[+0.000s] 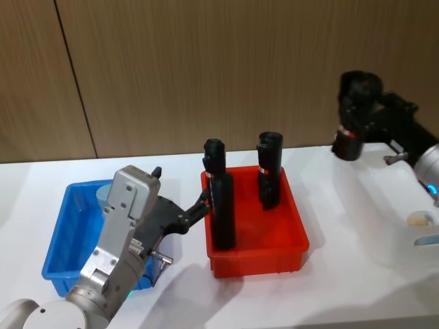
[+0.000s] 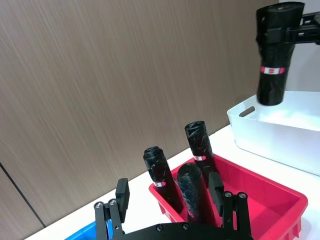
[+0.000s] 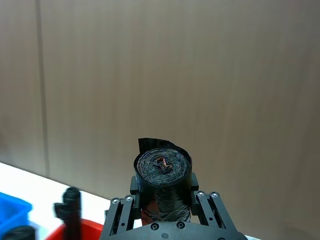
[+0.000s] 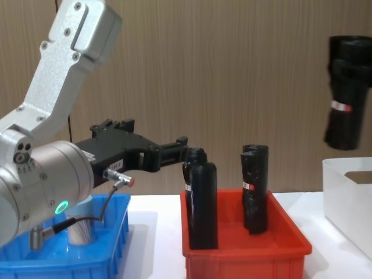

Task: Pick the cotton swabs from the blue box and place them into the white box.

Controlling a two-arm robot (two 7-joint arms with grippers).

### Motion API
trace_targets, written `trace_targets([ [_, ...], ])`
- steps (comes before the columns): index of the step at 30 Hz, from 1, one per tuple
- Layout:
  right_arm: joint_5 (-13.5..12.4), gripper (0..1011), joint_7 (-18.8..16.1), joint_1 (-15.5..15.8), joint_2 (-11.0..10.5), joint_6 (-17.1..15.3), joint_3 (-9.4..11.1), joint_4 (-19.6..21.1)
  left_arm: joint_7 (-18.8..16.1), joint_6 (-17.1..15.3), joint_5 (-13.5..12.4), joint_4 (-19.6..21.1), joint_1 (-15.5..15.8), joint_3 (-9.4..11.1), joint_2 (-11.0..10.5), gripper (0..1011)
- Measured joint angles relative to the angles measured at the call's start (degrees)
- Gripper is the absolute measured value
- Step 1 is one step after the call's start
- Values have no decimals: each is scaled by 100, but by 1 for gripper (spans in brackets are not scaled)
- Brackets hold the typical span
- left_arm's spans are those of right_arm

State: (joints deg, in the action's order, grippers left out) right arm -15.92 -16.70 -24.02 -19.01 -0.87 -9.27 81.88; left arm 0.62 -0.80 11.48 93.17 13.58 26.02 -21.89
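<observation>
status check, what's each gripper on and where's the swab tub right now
Left gripper open just short of a tall black roll in the red plastic bin. Right gripper shut on a black roll above the white plastic bin. Clear swab tub in the blue plastic bin, untouched.

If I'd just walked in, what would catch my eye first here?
Probably the bright red plastic bin mid-table, with tall black rolls standing in it. The left gripper reaches from above the shallow blue box toward the nearest roll, while the right gripper holds another black roll high above the white box.
</observation>
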Motion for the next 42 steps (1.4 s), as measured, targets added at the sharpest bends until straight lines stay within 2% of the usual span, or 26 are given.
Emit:
trace_targets([
  [6,65,518,233,20,-152,-65,162,-73,0,0,0,0,0,0,0,1004],
  [19,144,518,507,-70,-345,-153,397,-646,0,0,0,0,0,0,0,1004],
  [28,149,793,568,-175,-384,-189,462,-1012,0,0,0,0,0,0,0,1004],
  [31,149,850,577,-197,-388,-190,476,-1086,0,0,0,0,0,0,0,1004],
  [33,149,933,581,-212,-390,-189,484,-1134,0,0,0,0,0,0,0,1004],
  [37,145,1001,584,-224,-395,-174,498,-1177,0,0,0,0,0,0,0,1004],
  [42,140,1001,587,-227,-398,-158,510,-1198,0,0,0,0,0,0,0,1004],
])
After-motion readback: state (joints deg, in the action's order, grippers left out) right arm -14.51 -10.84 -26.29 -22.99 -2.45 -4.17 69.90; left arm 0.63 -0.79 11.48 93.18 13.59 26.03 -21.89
